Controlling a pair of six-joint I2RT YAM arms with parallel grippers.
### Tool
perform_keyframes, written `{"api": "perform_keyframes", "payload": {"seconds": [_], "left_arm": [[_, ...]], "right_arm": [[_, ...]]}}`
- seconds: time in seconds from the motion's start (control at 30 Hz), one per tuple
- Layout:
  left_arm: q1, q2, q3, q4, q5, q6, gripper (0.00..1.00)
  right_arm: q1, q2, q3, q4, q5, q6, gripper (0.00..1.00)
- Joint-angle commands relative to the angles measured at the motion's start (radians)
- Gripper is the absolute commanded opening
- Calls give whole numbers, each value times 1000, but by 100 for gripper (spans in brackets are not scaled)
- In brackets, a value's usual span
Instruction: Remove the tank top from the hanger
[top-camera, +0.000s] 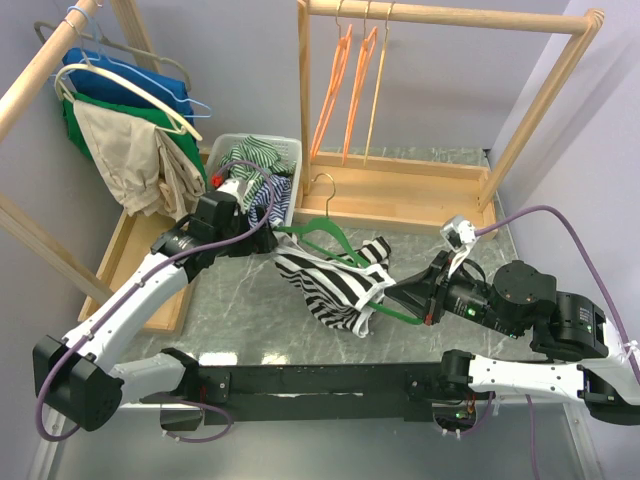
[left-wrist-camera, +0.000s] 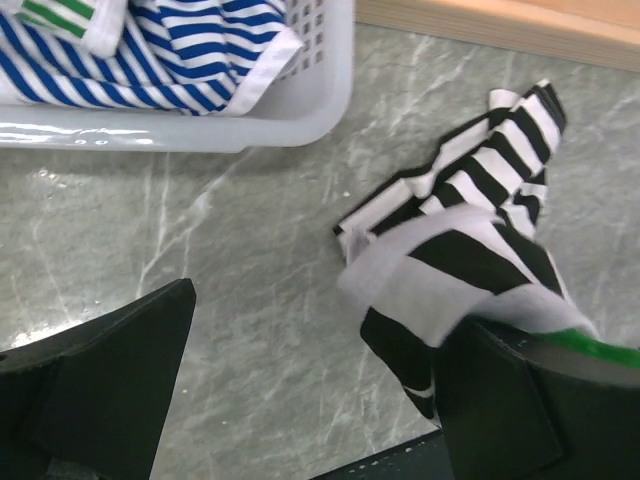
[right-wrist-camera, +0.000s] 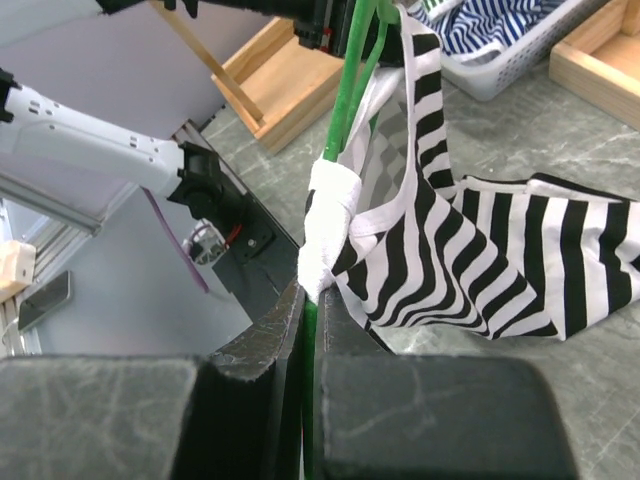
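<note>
My right gripper (right-wrist-camera: 310, 335) is clenched on a white strap of the tank top, just over the lower arm of the green hanger (right-wrist-camera: 352, 90), both fingers pinched flat against the cloth. Just past my fingertips the strap is bunched in a wad around that arm. From there the black-and-white striped cloth hangs off the hanger and spreads down onto the grey marble table (top-camera: 250, 310).

My left gripper (left-wrist-camera: 310, 400) is released, its jaws spread wide with bare tabletop and part of the tank top showing between them. A white-edged fold of the tank top (left-wrist-camera: 470, 240) sits right against one finger, and a sliver of the green hanger (left-wrist-camera: 600, 350) shows beside that same finger; I cannot tell whether it is actually touching.

From overhead, the tank top (top-camera: 330, 285) hangs mid-table between my two arms, on the hanger (top-camera: 335, 238), which is tilted with its hook end toward the white basket (top-camera: 292, 150). The left gripper (top-camera: 222, 215) sits just in front of that basket, which holds blue and green striped clothes. Behind it stands a wooden rack (top-camera: 450, 15) with orange hangers.
</note>
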Motion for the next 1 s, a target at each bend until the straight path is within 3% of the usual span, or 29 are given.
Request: {"api": "perform_keyframes", "payload": {"seconds": [0.0, 0.17, 0.2, 0.23, 0.33, 0.5, 0.53, 0.6, 0.67, 0.7, 0.73, 0.97], "left_arm": [[8, 7, 46, -13, -141, 6, 96], [57, 40, 147, -13, -159, 70, 97], [74, 46, 155, -12, -158, 78, 92], [87, 52, 159, -12, -152, 84, 77], [125, 61, 155, -3, -124, 89, 60], [171, 64, 106, 17, -41, 61, 66], [174, 63, 100, 28, -12, 51, 73], [183, 63, 92, 34, 3, 49, 72], [188, 56, 92, 45, 49, 49, 47], [195, 55, 95, 50, 67, 54, 29], [196, 58, 103, 47, 77, 52, 1], [212, 43, 101, 48, 176, 51, 1]], "right_arm": [[10, -9, 43, 74, -53, 1, 0], [10, 3, 37, 38, -70, 18, 0], [12, 2, 35, 40, -71, 16, 0], [12, 0, 37, 42, -75, 18, 0], [12, -12, 33, 48, -76, 16, 0], [10, -26, 37, 64, -100, 1, 0], [10, -26, 38, 71, -113, -3, 0], [10, -32, 41, 75, -121, -8, 0], [10, -32, 47, 72, -136, -14, 0], [12, -34, 47, 72, -142, -14, 0], [10, -32, 47, 71, -148, -16, 0], [10, -31, 49, 71, -147, -20, 0]]}}
